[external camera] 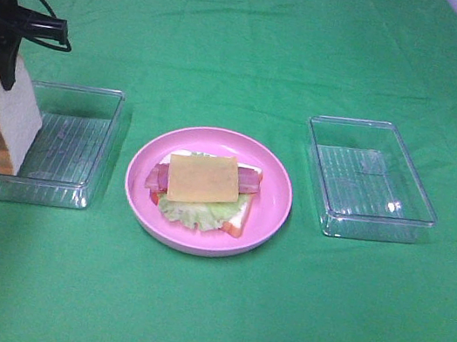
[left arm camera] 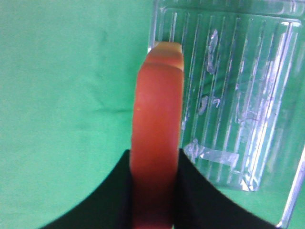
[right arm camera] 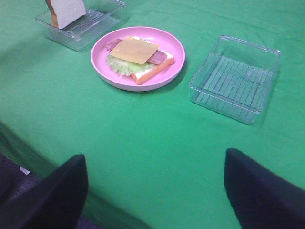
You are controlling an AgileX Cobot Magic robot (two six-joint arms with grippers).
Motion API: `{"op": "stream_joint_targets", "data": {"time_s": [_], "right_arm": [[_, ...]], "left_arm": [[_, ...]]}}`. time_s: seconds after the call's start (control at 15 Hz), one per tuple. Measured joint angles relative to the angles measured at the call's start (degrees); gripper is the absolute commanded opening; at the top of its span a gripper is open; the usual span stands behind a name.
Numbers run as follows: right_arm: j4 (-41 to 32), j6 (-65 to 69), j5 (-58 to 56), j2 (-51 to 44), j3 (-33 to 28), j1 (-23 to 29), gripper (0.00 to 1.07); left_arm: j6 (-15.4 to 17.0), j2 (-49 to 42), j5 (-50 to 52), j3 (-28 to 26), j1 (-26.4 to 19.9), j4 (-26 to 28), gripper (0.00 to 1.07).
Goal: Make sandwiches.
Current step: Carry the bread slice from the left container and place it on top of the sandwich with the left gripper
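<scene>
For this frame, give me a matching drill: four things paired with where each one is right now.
Things:
1. bread slice
2. cheese slice
3. lettuce
4. right gripper

Places:
A. on top of the stack on the pink plate
B. peeking out under the bacon
C. back from the plate, holding nothing
D. clamped in the left gripper over the left clear tray

Pairs: 1-D, 2-A, 3-B, 4-C
</scene>
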State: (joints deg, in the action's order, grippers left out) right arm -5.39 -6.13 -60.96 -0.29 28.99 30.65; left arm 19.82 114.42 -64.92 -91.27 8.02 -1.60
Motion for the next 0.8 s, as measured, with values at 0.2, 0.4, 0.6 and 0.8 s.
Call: {"op": "stream_joint_targets", "data": {"time_s": [0.2,0.4,0.6,0.8], "right_arm": [[0.00,0.00,0.00,0.00,0.00,0.00,0.76],[0.00,0.00,0.00,0.00,0.00,0.00,0.76],[0.00,0.00,0.00,0.00,0.00,0.00,0.76],[0.00,0.00,0.00,0.00,0.00,0.00,0.76]], "left_arm": [[-1.72,-5.50,0.69,0.00,0.00,4.35,0.00],[-7.22,-15.13,1.60,0.00,0.00,11.69,0.00],[-15.93,-16.33,3.95,1.20,0.00,23.78,0.00],[-25.78,-15.30,8.31,6.76,0.00,38.62,0.00]]}}
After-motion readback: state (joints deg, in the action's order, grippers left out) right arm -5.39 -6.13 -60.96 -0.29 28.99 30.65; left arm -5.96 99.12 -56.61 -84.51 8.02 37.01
